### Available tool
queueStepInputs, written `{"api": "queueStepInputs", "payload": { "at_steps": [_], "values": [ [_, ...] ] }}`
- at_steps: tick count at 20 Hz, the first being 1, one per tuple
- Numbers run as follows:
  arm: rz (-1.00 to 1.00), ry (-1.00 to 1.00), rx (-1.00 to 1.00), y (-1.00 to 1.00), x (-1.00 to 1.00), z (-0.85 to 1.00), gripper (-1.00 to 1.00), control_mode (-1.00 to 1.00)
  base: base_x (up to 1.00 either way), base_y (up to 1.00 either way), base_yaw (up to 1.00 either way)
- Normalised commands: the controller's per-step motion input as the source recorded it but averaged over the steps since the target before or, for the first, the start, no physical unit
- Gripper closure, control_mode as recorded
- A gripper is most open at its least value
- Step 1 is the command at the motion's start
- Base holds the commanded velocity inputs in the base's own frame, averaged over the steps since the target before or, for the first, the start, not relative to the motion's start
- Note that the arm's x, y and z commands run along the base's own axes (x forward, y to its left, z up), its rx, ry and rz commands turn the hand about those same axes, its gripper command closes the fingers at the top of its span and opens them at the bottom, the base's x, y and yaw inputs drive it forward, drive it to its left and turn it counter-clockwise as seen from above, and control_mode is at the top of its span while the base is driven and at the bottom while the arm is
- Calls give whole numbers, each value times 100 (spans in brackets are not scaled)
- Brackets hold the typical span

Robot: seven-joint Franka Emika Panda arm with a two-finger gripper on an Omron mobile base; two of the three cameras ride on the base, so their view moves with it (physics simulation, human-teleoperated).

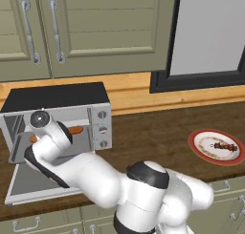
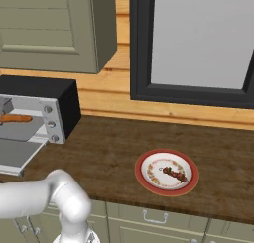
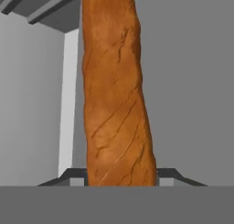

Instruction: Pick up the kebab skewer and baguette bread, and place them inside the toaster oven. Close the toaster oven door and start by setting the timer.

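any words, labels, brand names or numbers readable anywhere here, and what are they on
None: no text can be read in any view.
toaster oven: no brand or label on its body; the knobs on its right panel carry no legible numbers or marks.
plate: faint reddish specks inside the rim, a pattern rather than lettering.
baguette bread, kebab skewer, cabinet doors and counter: plain, no writing.

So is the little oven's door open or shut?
Open. The toaster oven door hangs down flat in front of the toaster oven, and the baguette bread shows inside.
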Motion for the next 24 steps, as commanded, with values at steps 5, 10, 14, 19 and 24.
{"api": "queueStepInputs", "payload": {
  "at_steps": [5,10,14,19,24],
  "values": [
    [-1,0,2,9,24,0,100,-100,0,0,0],
    [-5,0,5,-2,31,0,100,-100,0,0,0],
    [-7,0,3,-4,26,3,-100,-100,0,0,0],
    [-2,1,0,0,3,3,-100,-100,0,0,0],
    [0,0,0,0,0,1,-100,-100,0,0,0]
  ]
}}
